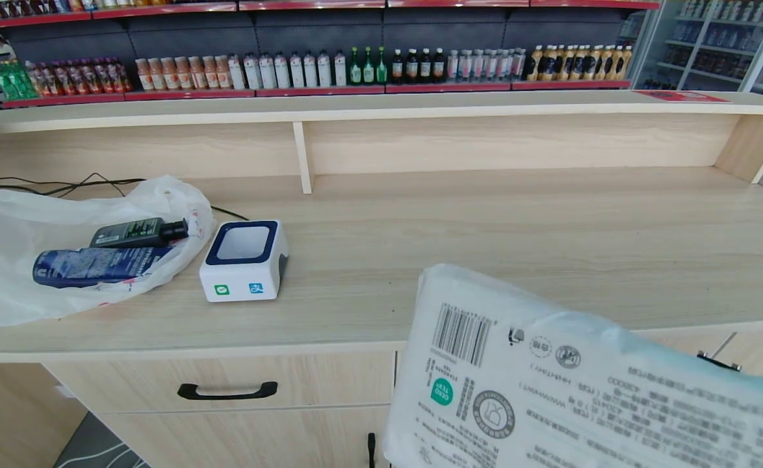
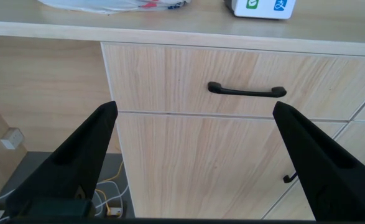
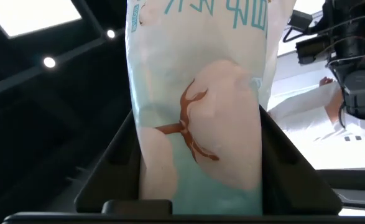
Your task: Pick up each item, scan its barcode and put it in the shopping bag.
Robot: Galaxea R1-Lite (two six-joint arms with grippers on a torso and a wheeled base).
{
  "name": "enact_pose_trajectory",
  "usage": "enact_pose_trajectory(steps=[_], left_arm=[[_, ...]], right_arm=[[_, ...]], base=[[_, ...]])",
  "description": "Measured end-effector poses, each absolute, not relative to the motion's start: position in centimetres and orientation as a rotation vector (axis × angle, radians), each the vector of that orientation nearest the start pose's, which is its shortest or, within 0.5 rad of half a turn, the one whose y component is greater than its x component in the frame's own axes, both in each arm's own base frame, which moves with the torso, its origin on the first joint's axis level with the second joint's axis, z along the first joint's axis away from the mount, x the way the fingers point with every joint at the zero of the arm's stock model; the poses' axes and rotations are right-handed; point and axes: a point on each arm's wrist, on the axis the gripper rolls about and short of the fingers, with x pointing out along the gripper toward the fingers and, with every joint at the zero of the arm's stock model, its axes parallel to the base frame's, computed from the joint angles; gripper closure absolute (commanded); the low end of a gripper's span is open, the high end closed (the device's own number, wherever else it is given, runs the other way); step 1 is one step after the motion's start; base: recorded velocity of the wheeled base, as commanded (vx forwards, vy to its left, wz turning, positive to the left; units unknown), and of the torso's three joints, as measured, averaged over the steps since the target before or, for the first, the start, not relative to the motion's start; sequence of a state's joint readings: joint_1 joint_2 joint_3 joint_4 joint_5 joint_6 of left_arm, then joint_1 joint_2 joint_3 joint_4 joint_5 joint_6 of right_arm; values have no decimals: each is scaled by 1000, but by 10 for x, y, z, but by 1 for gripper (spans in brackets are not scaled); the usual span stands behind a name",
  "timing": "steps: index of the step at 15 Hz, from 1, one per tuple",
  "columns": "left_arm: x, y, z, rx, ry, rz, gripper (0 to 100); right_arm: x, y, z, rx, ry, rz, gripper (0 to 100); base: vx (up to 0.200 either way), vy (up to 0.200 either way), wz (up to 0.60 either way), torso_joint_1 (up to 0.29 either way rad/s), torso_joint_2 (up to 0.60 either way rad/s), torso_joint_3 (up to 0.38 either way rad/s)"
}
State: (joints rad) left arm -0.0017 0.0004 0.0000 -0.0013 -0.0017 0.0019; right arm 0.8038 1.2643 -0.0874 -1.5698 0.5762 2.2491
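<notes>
A large white and pale-blue soft pack is held up close at the lower right, its barcode facing me. My right gripper is shut on that pack, the fingers pressing its sides. The white scanner with a dark blue rim stands on the counter left of centre. Left of it lies the clear shopping bag holding a dark green bottle and a blue bottle. My left gripper is open, below the counter in front of the drawer fronts.
The wooden counter has a raised back shelf with a divider. A black cable runs behind the bag. Drawers with a black handle sit below the front edge. Shelves of bottles line the back wall.
</notes>
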Motion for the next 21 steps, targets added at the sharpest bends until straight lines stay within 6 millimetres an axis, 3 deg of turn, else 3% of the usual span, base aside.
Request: enact_pose_trajectory(steps=[6, 9, 11, 15, 18, 21], left_arm=[[-23, 0, 76, 2, -1, -3, 0], [-23, 0, 76, 2, -1, -3, 0], [-23, 0, 76, 2, -1, -3, 0], [-23, 0, 76, 2, -1, -3, 0], [-23, 0, 76, 2, -1, -3, 0], [-23, 0, 76, 2, -1, -3, 0]], right_arm=[[88, 108, 196, 1901, 1331, 1155, 100], [96, 107, 193, 1810, 1172, 1170, 100], [101, 103, 185, 1648, 975, 1179, 100], [103, 93, 171, 1116, 514, 1222, 100], [110, 89, 175, 787, 219, 1212, 100], [120, 87, 176, 546, 41, 1168, 100]], base=[[0, 0, 0, 0, 0, 0], [0, 0, 0, 0, 0, 0], [0, 0, 0, 0, 0, 0], [0, 0, 0, 0, 0, 0], [0, 0, 0, 0, 0, 0], [0, 0, 0, 0, 0, 0]])
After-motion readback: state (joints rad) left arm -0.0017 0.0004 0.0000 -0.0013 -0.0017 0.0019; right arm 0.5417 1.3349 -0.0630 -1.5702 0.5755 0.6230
